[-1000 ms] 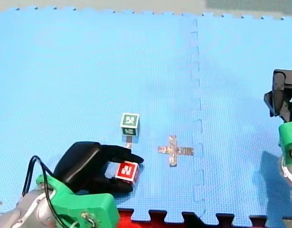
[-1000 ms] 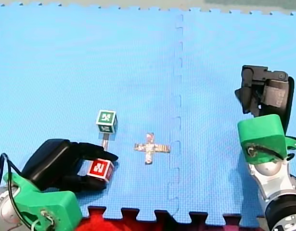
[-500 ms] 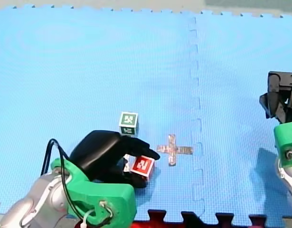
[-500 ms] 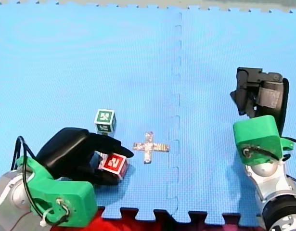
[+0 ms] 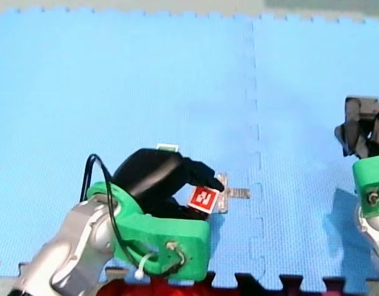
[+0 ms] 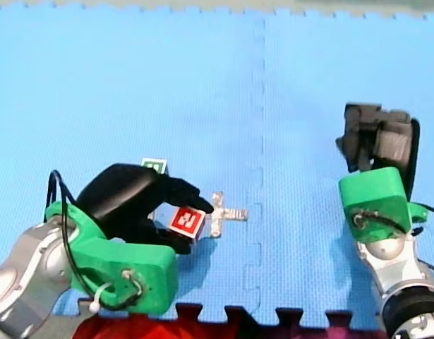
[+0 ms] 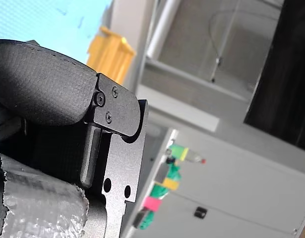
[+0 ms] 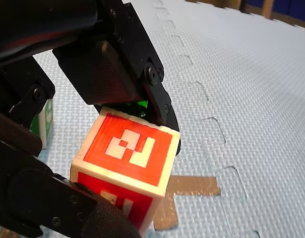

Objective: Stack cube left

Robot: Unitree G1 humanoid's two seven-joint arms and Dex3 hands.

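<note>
The left robot hand (image 6: pixel 142 201) is closed around the red cube (image 6: pixel 188 222), its fingers pinching the sides. It holds the cube clear of the blue mat (image 6: pixel 132 85), near the mat's front edge and beside the tape cross (image 6: pixel 227 212). The green cube (image 6: pixel 154 164) sits just behind that hand, mostly hidden, with nothing on it. The pick-up looks done; carrying the red cube over and setting it down remain. The right robot hand (image 6: pixel 375 138) is near the mat's right edge.

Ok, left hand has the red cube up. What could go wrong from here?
The left hand hides most of the green cube, so lining up is partly blind. The red cube sits tilted in the fingers, so it may land skewed and slide off. The right hand is far right.
</note>
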